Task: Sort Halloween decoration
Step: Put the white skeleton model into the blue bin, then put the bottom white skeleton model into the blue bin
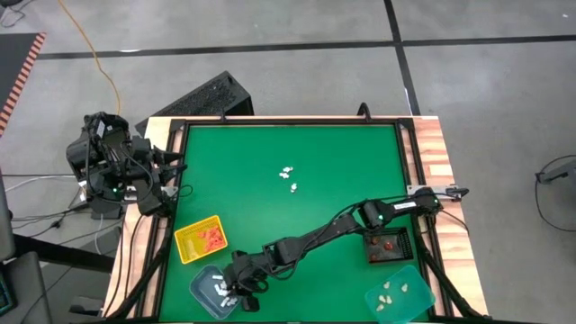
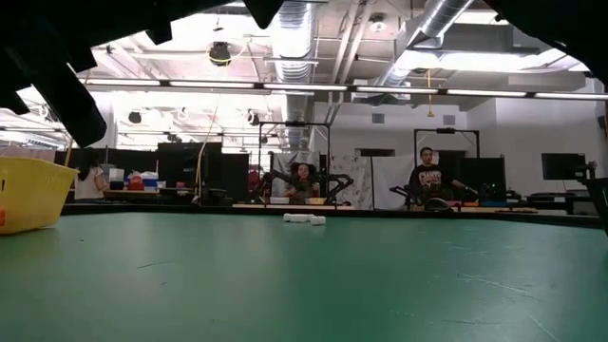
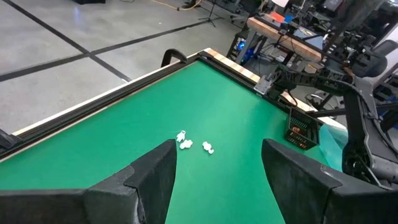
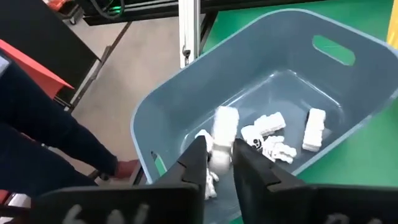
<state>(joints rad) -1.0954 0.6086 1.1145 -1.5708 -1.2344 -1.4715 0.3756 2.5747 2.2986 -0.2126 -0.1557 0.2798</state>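
High view: the right gripper (image 1: 236, 290) is extended across the green table (image 1: 342, 171) to the blue-grey tray (image 1: 205, 290) at the near left corner. Three loose white decorations (image 1: 289, 178) lie mid-table. Orange-red pieces are held in the yellow tray (image 1: 200, 238) and the black tray (image 1: 388, 243); cream pieces are in the teal tray (image 1: 400, 295). The left gripper (image 1: 171, 184) is parked at the table's left edge.

Low view: the white decorations (image 2: 304, 218) are seen far across the table, with the yellow tray (image 2: 33, 190) at the left.

Left wrist view: the left gripper (image 3: 217, 177) is held wide and empty, facing the white decorations (image 3: 193, 143).

Right wrist view: a white piece (image 4: 222, 137) is pinched in the narrow jaws of the right gripper (image 4: 219, 163) over the blue-grey tray (image 4: 186, 106), where several white pieces (image 4: 283, 134) are already deposited.

The step in hand is judged to be the drop-off. Next, the jaws must be opened above the tray, then the mid-table pieces fetched.
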